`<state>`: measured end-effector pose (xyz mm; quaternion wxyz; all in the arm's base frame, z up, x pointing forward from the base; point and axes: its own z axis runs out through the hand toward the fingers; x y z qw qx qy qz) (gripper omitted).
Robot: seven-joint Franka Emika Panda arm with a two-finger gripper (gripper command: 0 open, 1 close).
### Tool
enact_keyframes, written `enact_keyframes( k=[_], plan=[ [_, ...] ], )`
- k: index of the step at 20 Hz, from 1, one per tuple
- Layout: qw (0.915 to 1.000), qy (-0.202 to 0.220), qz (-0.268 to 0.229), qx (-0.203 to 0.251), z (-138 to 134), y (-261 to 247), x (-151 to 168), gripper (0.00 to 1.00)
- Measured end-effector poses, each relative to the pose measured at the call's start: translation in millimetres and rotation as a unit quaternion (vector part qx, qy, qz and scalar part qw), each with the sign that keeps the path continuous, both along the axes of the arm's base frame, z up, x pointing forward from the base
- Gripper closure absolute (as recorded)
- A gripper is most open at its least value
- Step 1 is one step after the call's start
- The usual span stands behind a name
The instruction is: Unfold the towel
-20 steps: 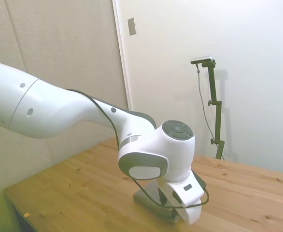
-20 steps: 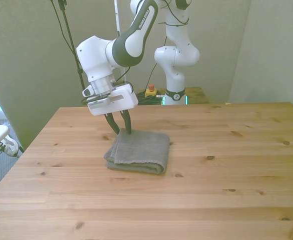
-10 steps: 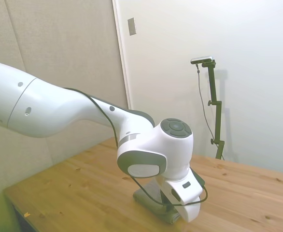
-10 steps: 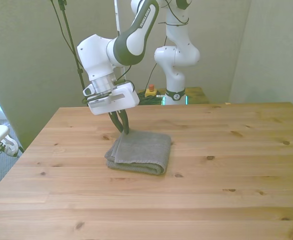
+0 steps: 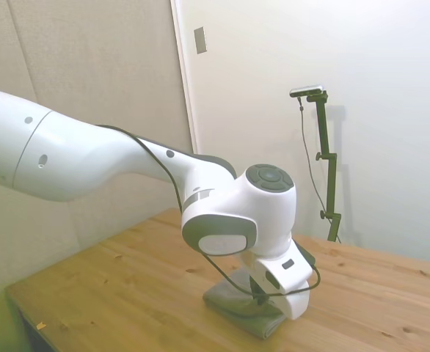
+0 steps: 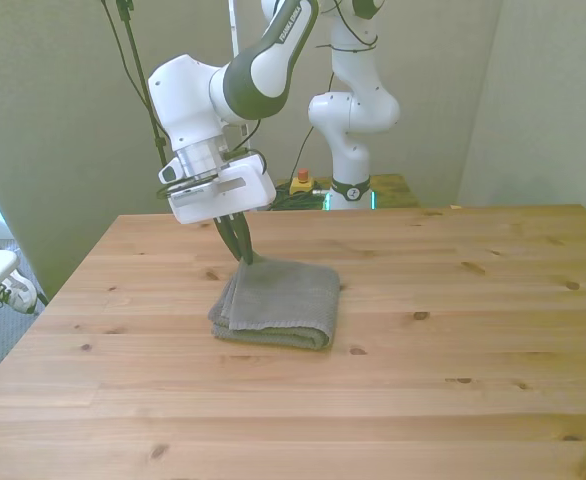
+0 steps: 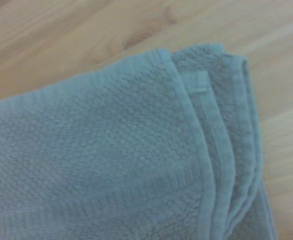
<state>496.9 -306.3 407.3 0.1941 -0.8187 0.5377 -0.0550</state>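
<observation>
While the towel (image 6: 278, 304) is lying folded on the tabletop (image 6: 453, 350), a bit toward 9 o'clock of centre in the front view, I am holding my tool (image 6: 243, 254) at its far corner, at roughly 11 o'clock on the cloth. Fingers are looking drawn together to a narrow tip right at the top layer's edge, seemingly pinching that corner, though I cannot confirm cloth between them. Side view is showing the dark fingers below the wrist housing, reaching down to the towel (image 5: 241, 312).

Wrist view is showing the towel (image 7: 101, 160) stacked in several layers, hemmed edges fanning out along one side, with bare wood beyond. That is likely why I am working at this corner: the loose edges are meeting here, so the top flap can be separated from the rest.

Towel is not yet opened at all and is lying flat. Judging from this, the next move needs a lift and a drag toward 5 o'clock to peel the layer over. Risk: grabbing more than one layer and carrying the whole bundle along.
</observation>
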Motion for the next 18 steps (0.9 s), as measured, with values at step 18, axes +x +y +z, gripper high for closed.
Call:
enact_keyframes(
  k=[18],
  plan=[
    [0.9912, -0.028, 0.129, 0.01, 42.8, 220.7, 59.1, 1.0]
  ],
)
